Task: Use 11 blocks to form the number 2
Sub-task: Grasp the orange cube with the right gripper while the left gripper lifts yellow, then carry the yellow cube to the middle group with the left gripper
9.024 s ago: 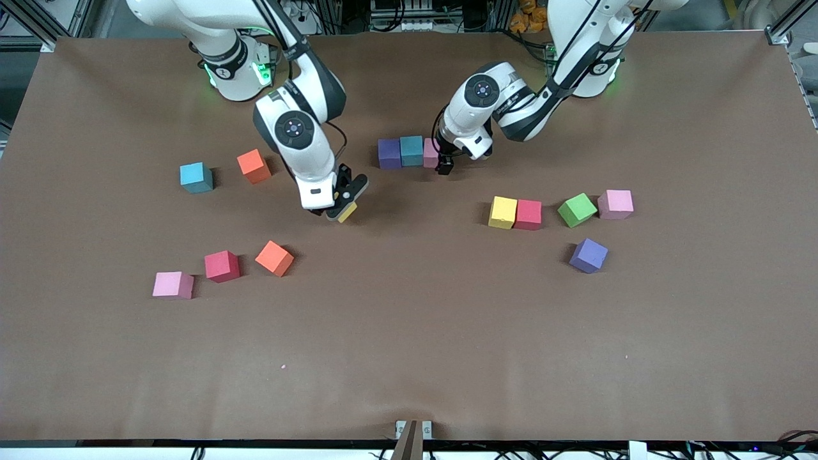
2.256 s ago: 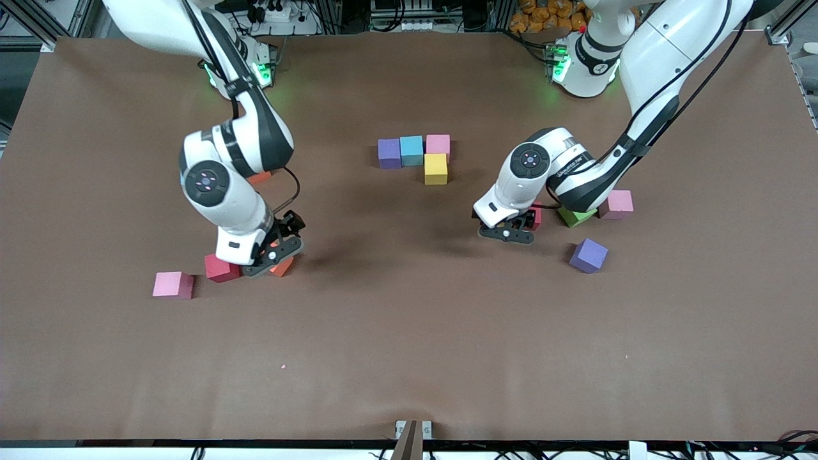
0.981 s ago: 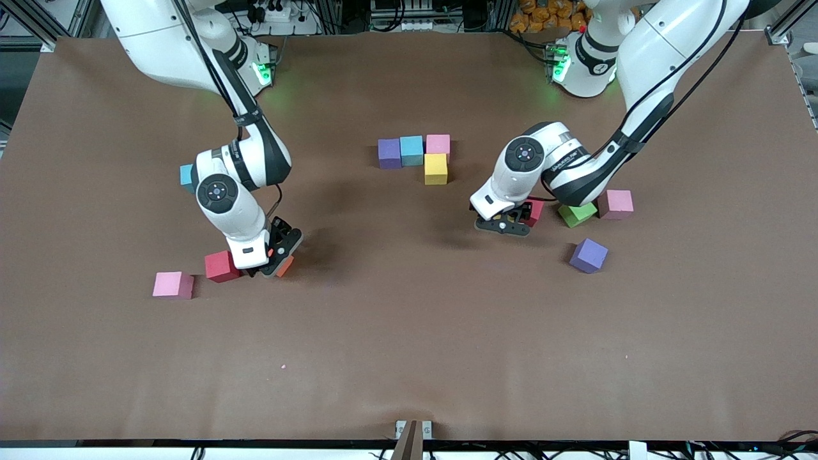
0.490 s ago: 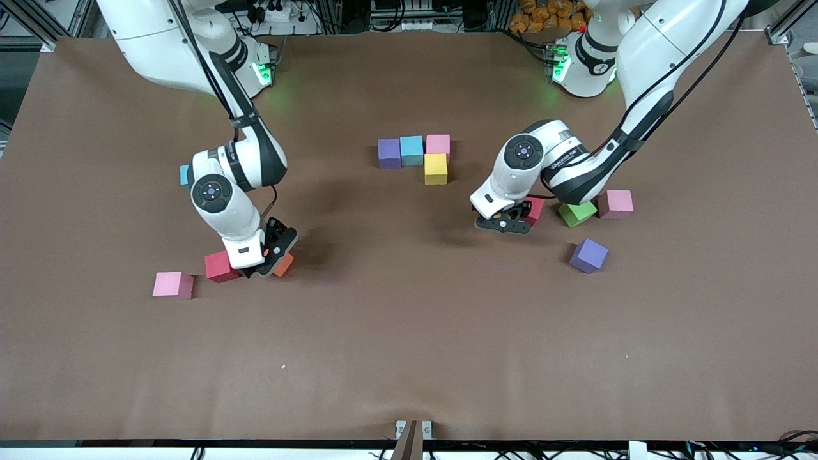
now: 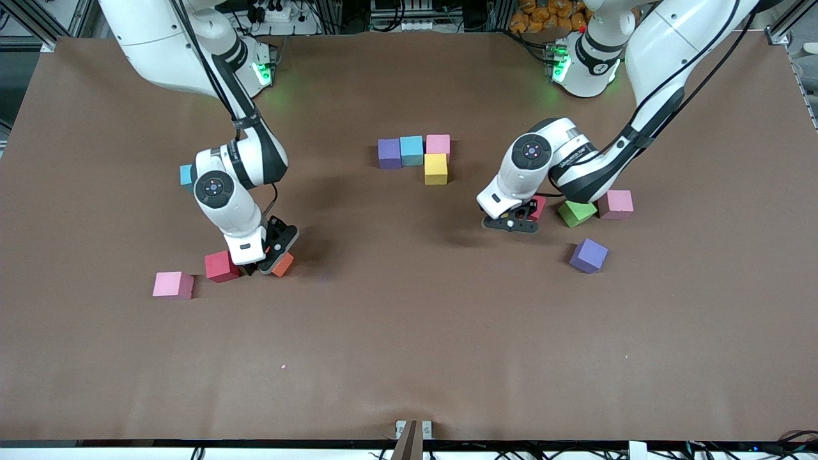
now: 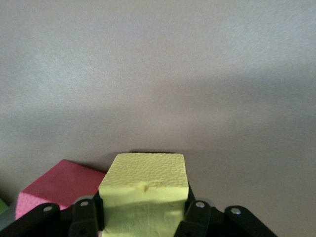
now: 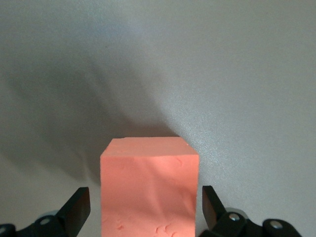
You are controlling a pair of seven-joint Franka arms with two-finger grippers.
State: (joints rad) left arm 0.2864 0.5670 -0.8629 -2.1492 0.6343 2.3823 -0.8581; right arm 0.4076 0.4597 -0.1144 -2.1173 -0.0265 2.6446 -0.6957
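While gripped, yellow block (image 6: 144,185) touches table (image 6: 158,74).

Brown surface (image 5: 409,332). Purple (image 5: 388,153), blue (image 5: 411,150), pink (image 5: 438,144), yellow (image 5: 436,168) cubes abutting. Green cube (image 5: 576,213) loose. Orange cube (image 7: 149,190) between black fingers (image 7: 76,210); pale yellow cube (image 6: 144,190) too.

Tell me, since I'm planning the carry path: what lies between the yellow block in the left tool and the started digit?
Only bare table, seen in the front view, separates the left tool from the started digit.
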